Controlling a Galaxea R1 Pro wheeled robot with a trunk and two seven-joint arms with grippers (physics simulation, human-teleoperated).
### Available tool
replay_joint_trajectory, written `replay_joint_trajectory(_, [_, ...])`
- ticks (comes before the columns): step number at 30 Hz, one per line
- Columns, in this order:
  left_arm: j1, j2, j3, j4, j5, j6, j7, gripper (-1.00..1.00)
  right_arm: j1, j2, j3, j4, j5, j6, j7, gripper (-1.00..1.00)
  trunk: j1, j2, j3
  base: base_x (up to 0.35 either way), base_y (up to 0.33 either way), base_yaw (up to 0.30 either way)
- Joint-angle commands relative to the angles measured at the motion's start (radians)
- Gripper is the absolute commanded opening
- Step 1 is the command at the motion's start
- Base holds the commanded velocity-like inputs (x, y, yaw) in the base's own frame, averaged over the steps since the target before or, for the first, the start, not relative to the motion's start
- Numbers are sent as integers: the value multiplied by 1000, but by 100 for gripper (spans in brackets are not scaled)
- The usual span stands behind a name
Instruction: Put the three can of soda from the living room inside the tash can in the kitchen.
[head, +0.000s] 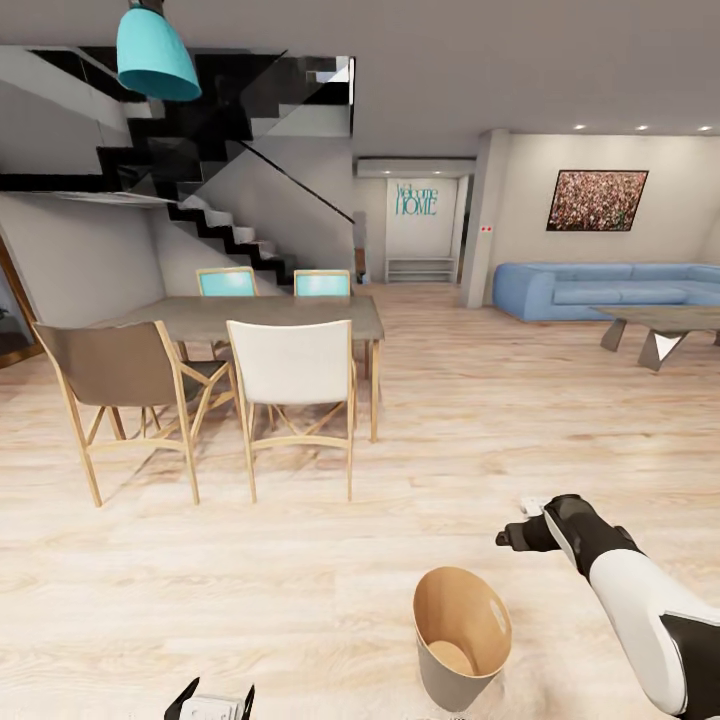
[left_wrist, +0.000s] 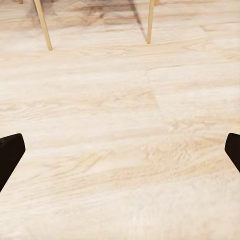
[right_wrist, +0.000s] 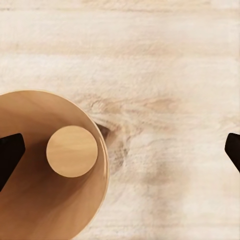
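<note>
Nearest, at the bottom edge of the head view, the left gripper (head: 210, 702) pokes up with its dark fingers spread; its wrist view shows the fingertips far apart at either edge over bare light wood floor (left_wrist: 120, 150), with two chair legs at the far side. Just beside it to the right stands the tash can (head: 462, 650), pale grey outside and tan inside, tilted slightly, resting on the floor with nothing in it. From the right wrist camera the can's rim (right_wrist: 102, 165) and round inner bottom sit under the left fingertip, while the other fingertip is well apart at the opposite edge, so these jaws stand wide and hold nothing. The right gripper (head: 520, 530) hangs above the floor just beyond the can, on a white and black forearm.

Farther off is a dining table (head: 300, 315) with a brown chair (head: 115, 370), a white chair (head: 292, 365) and two turquoise chairs behind. A turquoise lamp (head: 155, 55) hangs above, before a dark staircase (head: 215, 225). Far right, the living room has a blue sofa (head: 600, 290), a low coffee table (head: 660, 325) and a framed picture (head: 597, 200).
</note>
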Motion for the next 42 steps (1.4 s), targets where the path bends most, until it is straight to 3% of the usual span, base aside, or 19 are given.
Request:
replay_joint_trajectory(1, [0,0,0,0,0,0,0,100,0,0,0,0,0,0,0,100,4,-7,-3,0,0,0])
replay_joint_trajectory(13, [0,0,0,0,0,0,0,100,0,6,0,0,1,0,0,100,50,-91,-41,0,0,0])
replay_joint_trajectory(24, [0,0,0,0,0,0,0,100,0,6,0,0,1,0,0,100,50,-91,-41,0,0,0])
replay_joint_trajectory(28, [0,0,0,0,-1,0,0,100,0,6,0,-1,1,0,0,100,65,-119,-53,0,0,0])
replay_joint_trajectory(42, [0,0,0,0,-1,0,0,100,0,7,0,0,1,0,0,100,72,-123,-107,0,0,0])
